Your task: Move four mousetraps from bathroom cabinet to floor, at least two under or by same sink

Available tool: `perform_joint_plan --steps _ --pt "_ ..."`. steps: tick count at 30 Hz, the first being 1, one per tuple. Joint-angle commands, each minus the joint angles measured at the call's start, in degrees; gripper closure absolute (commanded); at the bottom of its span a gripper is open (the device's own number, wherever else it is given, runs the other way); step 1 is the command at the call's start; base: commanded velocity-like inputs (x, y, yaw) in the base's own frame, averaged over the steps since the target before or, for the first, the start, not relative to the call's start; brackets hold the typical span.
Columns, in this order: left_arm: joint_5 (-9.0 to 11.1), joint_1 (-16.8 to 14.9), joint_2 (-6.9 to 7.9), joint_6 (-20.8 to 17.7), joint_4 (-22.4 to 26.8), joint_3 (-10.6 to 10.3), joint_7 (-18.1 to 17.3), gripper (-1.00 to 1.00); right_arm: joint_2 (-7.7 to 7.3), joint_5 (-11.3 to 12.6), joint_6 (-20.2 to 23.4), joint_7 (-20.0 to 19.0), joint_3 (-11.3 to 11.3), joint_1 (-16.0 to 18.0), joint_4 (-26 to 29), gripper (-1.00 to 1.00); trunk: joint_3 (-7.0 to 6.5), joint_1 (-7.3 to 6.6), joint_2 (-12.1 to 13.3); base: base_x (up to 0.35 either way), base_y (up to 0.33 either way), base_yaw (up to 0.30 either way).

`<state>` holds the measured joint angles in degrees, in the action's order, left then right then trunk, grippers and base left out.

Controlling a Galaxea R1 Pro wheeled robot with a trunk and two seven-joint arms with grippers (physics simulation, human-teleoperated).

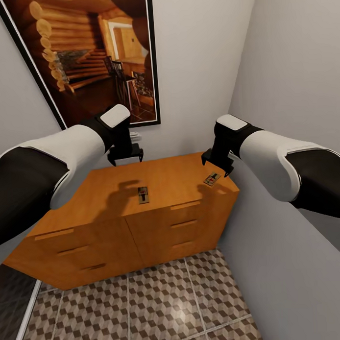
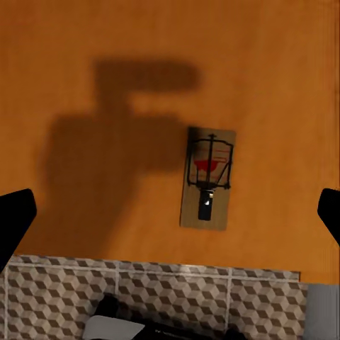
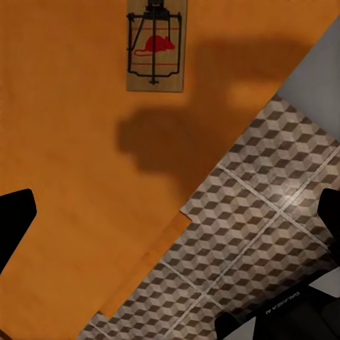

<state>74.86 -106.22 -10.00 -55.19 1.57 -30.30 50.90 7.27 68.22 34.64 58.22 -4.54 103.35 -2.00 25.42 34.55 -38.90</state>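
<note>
The orange-brown cabinet [image 1: 107, 192] stands in a wall corner. Two mousetraps lie flat on its top. One mousetrap [image 1: 143, 194] is near the front middle; the left wrist view shows it [image 2: 207, 177] with its red spot. The other mousetrap [image 1: 212, 179] lies by the right front corner and appears in the right wrist view [image 3: 156, 46]. My left gripper [image 1: 125, 158] hovers open above the cabinet top, behind the middle trap. My right gripper [image 1: 217, 166] hangs open just above and behind the corner trap. Each wrist view has its fingertips [image 2: 14, 219] [image 3: 14, 219] wide apart and empty. The cube-patterned bathroom floor [image 1: 145, 308] lies in front.
A large framed picture [image 1: 87, 55] hangs on the wall behind the cabinet. A grey wall [image 1: 294, 87] closes the right side, close to my right arm. A white floor strip [image 1: 10, 298] borders the tiles at the lower left. Drawer fronts with bar handles [image 1: 184, 223] face me.
</note>
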Motion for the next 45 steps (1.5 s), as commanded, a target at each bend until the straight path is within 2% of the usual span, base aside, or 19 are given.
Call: perform_joint_plan --steps 1,8,15,45 --pt "0.6 -0.04 0.0 -0.23 0.06 -0.37 -0.25 -1.0 0.01 0.33 0.44 0.05 -0.47 0.09 -0.11 -1.0 0.08 0.02 -0.07 0.0 0.0 0.0" --pt "0.63 -0.04 0.0 -0.47 0.14 -0.37 -5.63 -1.0 0.02 0.34 0.43 0.05 -0.47 0.09 -0.11 -1.0 0.08 0.02 -0.07 0.0 0.0 0.0" --pt "0.72 -0.04 0.0 -0.58 0.36 -0.37 -7.45 -1.0 0.02 0.32 0.43 0.05 -0.47 -0.26 -0.11 -1.0 0.08 0.02 -0.07 0.0 0.0 0.0" --pt "0.91 -0.04 0.0 -1.32 0.43 -0.37 -8.26 -1.0 0.11 0.27 0.43 -0.69 -0.47 -0.96 -0.11 -1.0 0.08 0.02 -0.07 0.0 0.0 0.0"
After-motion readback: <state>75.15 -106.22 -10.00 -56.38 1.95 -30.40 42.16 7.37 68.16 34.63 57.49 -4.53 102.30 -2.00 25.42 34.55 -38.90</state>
